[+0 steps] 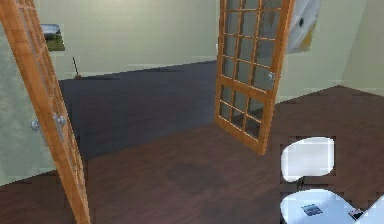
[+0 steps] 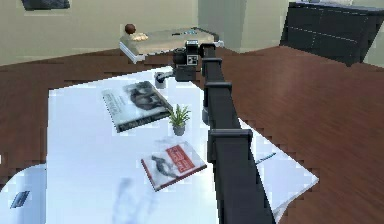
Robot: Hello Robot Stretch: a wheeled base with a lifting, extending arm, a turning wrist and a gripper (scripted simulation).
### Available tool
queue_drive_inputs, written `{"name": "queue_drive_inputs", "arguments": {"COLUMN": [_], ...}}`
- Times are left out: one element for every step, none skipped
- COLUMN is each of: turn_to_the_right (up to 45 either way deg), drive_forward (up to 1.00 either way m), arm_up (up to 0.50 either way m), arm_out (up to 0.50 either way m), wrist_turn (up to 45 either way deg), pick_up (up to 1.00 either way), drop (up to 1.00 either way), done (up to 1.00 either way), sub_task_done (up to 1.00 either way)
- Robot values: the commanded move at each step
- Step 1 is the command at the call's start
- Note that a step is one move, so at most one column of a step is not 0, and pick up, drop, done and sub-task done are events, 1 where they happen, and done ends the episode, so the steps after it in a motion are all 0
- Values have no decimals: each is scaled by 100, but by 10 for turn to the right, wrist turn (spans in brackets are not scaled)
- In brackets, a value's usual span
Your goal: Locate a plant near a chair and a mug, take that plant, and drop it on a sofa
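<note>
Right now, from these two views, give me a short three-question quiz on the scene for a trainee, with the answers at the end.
1. True or false: the potted plant stands upright on the white table.
2. Multiple choice: what stands by the far wall at the arm side view's upper right? A) a dark cabinet B) a red sofa C) a white fridge
3. Short answer: how many books lie on that table?

Key: 1 true. 2 A. 3 two, a grey-covered one and a red book.
</note>
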Motion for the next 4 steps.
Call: {"name": "queue_drive_inputs", "arguments": {"turn_to_the_right": [0, 0, 0, 0], "drive_forward": [0, 0, 0, 0], "arm_up": [-30, 0, 10, 24], "arm_out": [0, 0, 0, 0], "wrist_turn": [0, 0, 0, 0], "pick_up": [0, 100, 0, 0], "drop": [0, 0, 0, 0], "done": [0, 0, 0, 0], "sub_task_done": [0, 0, 0, 0]}}
